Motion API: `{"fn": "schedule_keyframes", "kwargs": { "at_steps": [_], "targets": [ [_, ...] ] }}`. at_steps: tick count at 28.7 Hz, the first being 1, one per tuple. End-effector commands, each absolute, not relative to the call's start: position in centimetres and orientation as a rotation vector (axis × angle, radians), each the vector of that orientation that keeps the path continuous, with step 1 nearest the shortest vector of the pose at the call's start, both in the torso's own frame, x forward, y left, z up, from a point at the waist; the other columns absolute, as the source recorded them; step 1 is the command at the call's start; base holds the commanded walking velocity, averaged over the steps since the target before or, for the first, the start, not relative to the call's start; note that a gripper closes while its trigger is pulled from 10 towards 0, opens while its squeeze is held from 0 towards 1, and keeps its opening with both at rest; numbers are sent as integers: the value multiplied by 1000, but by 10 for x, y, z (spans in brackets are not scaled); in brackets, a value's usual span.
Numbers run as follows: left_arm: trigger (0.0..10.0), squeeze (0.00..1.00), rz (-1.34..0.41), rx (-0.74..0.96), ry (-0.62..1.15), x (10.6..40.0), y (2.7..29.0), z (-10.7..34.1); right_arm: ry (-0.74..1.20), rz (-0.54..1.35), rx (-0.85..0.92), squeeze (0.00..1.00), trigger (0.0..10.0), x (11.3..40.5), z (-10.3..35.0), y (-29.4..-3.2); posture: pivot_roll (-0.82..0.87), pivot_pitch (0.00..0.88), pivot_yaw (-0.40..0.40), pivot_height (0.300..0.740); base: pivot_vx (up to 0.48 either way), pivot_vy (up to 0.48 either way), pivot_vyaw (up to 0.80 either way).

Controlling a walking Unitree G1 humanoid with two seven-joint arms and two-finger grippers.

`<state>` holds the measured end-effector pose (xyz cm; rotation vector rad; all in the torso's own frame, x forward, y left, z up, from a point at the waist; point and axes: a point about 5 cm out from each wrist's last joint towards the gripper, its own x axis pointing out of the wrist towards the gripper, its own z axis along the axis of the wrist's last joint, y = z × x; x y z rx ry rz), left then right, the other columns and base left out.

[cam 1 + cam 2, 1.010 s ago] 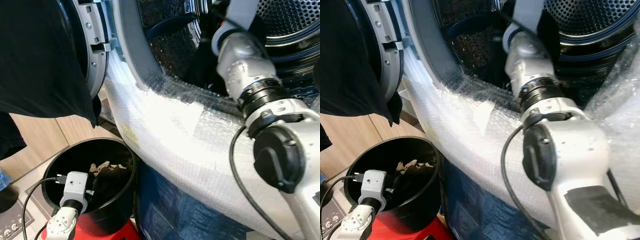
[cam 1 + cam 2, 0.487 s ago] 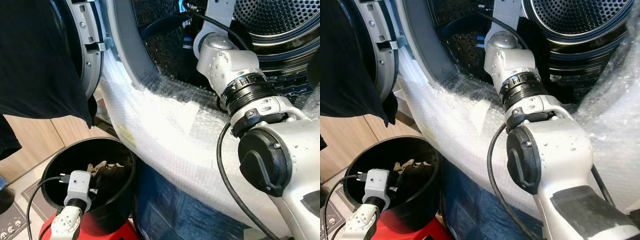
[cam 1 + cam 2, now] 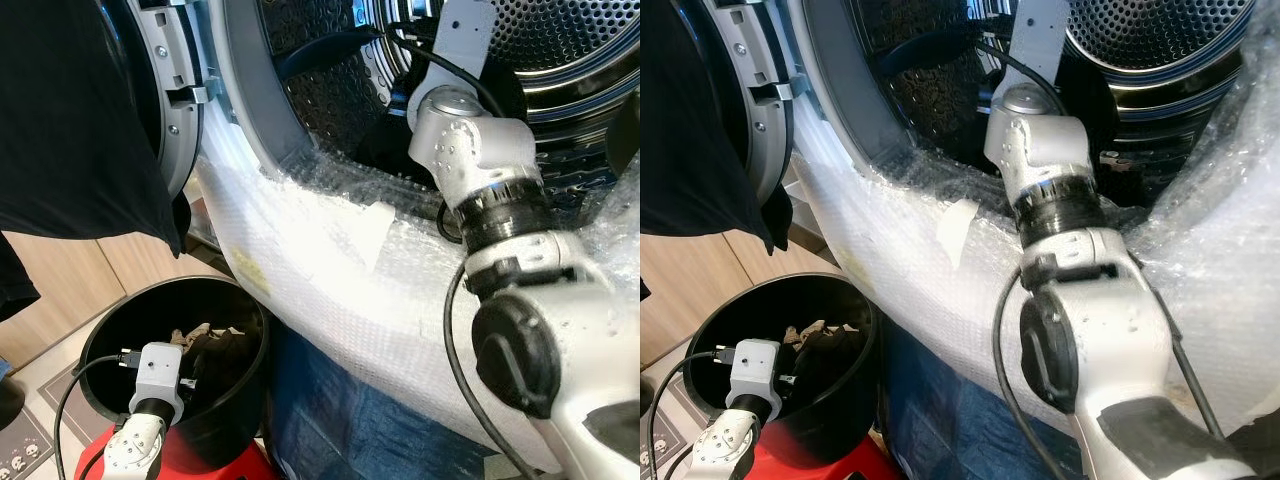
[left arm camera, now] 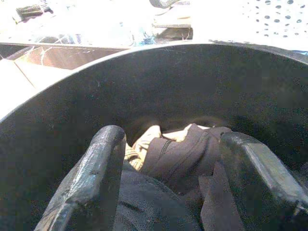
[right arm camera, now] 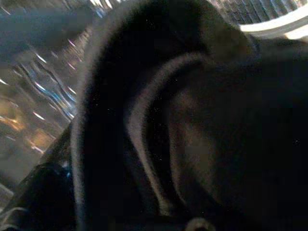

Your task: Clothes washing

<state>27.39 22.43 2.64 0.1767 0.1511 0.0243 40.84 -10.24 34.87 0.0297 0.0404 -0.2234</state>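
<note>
The washing machine's open drum (image 3: 330, 90) faces me, and my right arm (image 3: 470, 140) reaches into it. In the right wrist view a dark garment (image 5: 192, 120) lies right against the camera, with perforated drum metal behind it. My left gripper (image 4: 168, 178) hangs open inside a black bucket (image 3: 110, 330). Its two black fingers (image 4: 96, 168) straddle the dark and tan clothes (image 4: 178, 149) lying in the bucket without touching them. The left wrist (image 3: 155, 375) sits at the bucket's near rim.
Bubble wrap (image 3: 330, 260) pads the drum's lower rim. The door (image 3: 175, 90) stands open at the left, beside a hanging black cloth (image 3: 70, 110). The bucket rests on a red stool (image 3: 200, 465). A blue sheet (image 3: 340, 420) covers the machine's front below.
My right arm has turned at the drum mouth, and its forearm now points more steeply up into the drum. The left arm stays over the bucket.
</note>
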Motion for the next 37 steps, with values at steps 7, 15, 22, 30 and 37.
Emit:
{"fn": "schedule_keyframes", "kwargs": {
  "at_steps": [7,15,22,30,37],
  "targets": [
    [10000,0,-17,139,366,247,210,-14,-7,-298,35,0,10000,382,348,-123,14,112,-79,740,0,0,0],
    [10000,0,-20,141,372,247,211,-14,14,-386,-8,0,10000,361,338,-152,6,115,-74,740,0,0,0],
    [10000,0,-23,141,372,247,211,-14,-9,-425,-9,0,10000,351,345,-169,10,118,-74,740,0,0,0],
    [10000,0,-35,147,379,249,211,-13,-96,-303,-11,0,10000,339,364,-157,-4,114,-66,740,0,0,0],
    [10000,0,-39,150,371,254,210,-10,-112,-142,-35,0,10000,335,361,-127,-13,111,-62,740,0,0,0]
  ]
}}
